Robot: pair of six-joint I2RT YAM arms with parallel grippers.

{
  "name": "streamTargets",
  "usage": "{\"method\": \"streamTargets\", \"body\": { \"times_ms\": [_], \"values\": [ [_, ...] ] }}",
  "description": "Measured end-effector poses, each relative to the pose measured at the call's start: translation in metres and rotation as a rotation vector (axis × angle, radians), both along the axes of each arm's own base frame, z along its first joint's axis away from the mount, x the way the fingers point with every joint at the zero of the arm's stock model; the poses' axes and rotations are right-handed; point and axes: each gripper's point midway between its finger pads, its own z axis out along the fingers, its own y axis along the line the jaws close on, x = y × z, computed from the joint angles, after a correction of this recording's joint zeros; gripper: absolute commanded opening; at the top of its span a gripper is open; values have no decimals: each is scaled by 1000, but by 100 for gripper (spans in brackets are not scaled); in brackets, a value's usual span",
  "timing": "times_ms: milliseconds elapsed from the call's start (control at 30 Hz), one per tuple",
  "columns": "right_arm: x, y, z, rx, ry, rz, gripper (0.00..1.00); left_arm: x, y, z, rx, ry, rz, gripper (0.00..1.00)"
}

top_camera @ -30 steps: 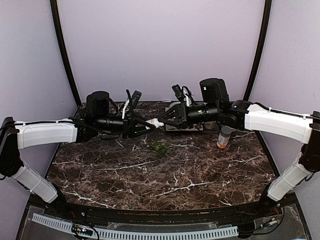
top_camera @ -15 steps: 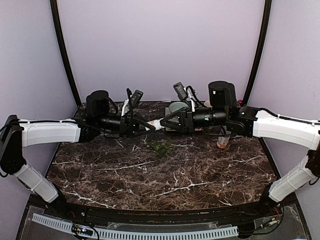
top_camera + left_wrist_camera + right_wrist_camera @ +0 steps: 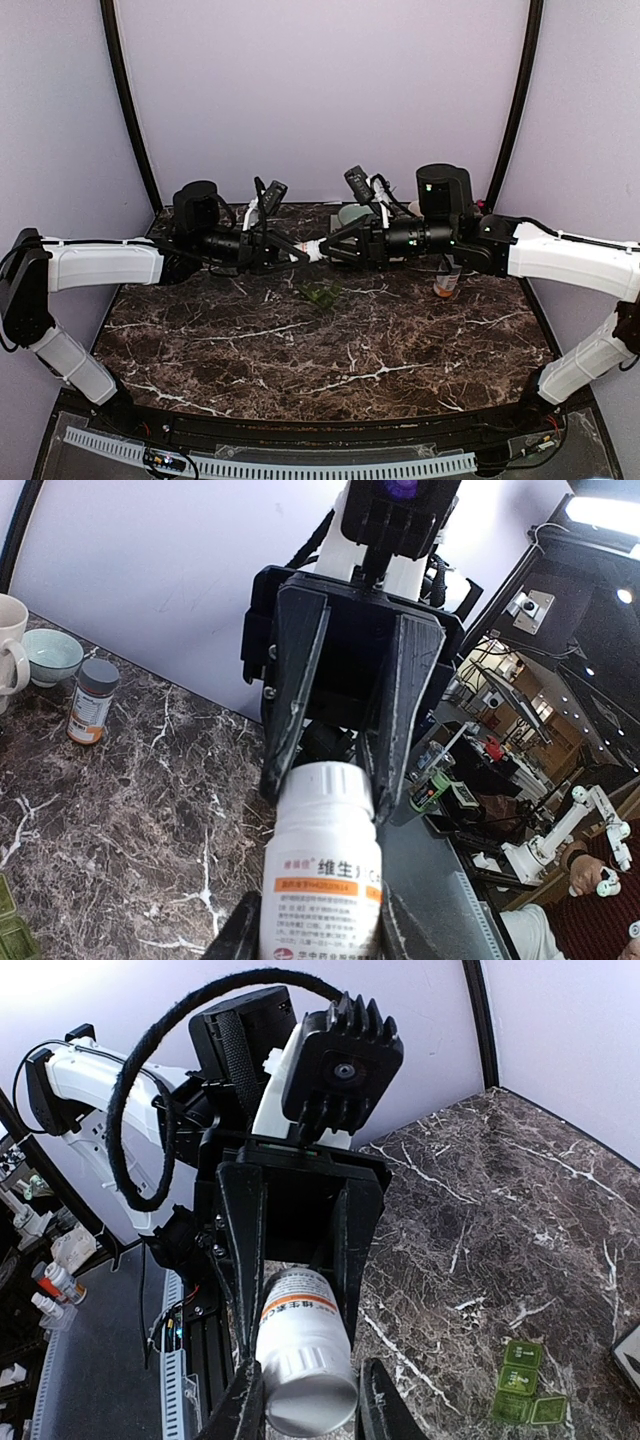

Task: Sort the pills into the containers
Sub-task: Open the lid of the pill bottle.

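A white pill bottle (image 3: 314,248) with an orange-banded label hangs in mid-air at the back of the table, between both grippers. My left gripper (image 3: 297,251) is shut on its body (image 3: 322,890). My right gripper (image 3: 332,246) faces it, and its fingers (image 3: 392,695) close on the white cap (image 3: 326,783), also seen in the right wrist view (image 3: 308,1398). The dark green pill box (image 3: 320,294) lies on the marble below with lids open; it also shows in the right wrist view (image 3: 522,1395). No pills can be made out.
An amber bottle with a grey cap (image 3: 447,277) stands at the back right, also in the left wrist view (image 3: 90,700). A pale green bowl (image 3: 352,213) and a white mug (image 3: 8,645) stand behind the grippers. Purple walls enclose the table.
My right gripper has moved only slightly and still has its fingers around the white bottle's cap. The left arm has barely shifted.
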Motion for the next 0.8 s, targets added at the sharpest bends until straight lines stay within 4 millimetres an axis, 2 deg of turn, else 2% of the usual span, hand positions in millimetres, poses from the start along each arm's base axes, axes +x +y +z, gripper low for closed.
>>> {"method": "streamTargets", "body": {
  "times_ms": [133, 367, 500, 800],
  "values": [
    [0, 0, 0, -1, -6, 2, 15, 0, 0, 0, -1, 3, -1, 0],
    [-1, 0, 0, -1, -5, 3, 38, 0, 0, 0, -1, 4, -2, 0],
    [-1, 0, -2, -9, 6, 2, 48, -1, 0, 1, -4, 1, -8, 0],
    [1, -1, -6, -20, 39, -21, 63, -2, 1, 2, -9, -8, -14, 0]
  ]
}}
